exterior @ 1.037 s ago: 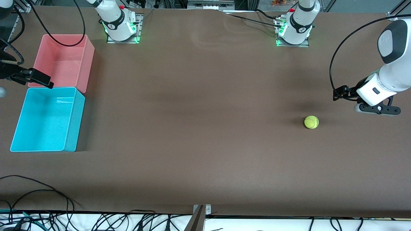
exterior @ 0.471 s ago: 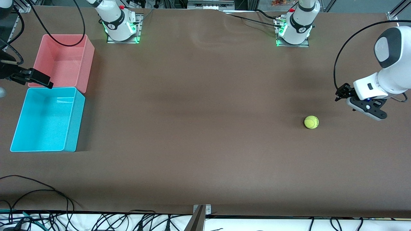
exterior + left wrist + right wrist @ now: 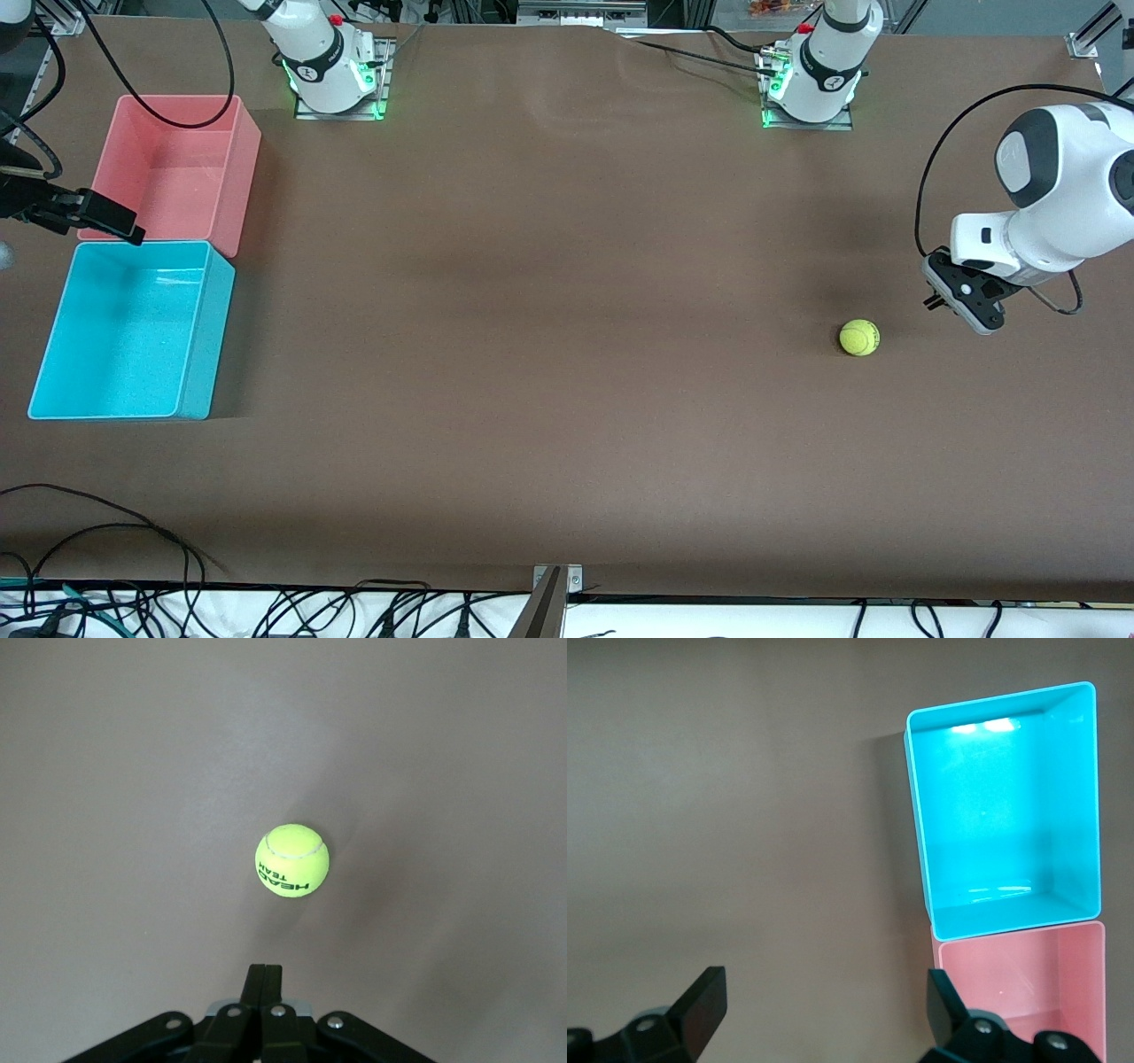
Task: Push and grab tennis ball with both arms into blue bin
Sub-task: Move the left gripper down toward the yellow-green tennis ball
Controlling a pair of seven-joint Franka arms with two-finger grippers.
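The yellow-green tennis ball [image 3: 858,338] lies on the brown table toward the left arm's end, with nothing touching it. In the left wrist view the tennis ball [image 3: 292,860] sits a short way off the closed fingertips. My left gripper [image 3: 935,299] hangs beside the ball, a little apart from it, shut on nothing; the left gripper [image 3: 266,973] shows both fingers pressed together. The blue bin [image 3: 209,346] stands at the right arm's end with nothing in it. My right gripper [image 3: 124,229] hovers by the bins; this right gripper [image 3: 824,988] is open with nothing between its fingers, and the blue bin [image 3: 1010,920] lies below it.
A pink bin [image 3: 241,177] stands against the blue one, farther from the front camera; the pink bin [image 3: 1028,983] also shows in the right wrist view. Black cables [image 3: 106,532] lie along the table's near edge. Brown tabletop stretches between ball and bins.
My left gripper has closed from open and its wrist has swung down toward the ball. The ball and the right arm have not moved.
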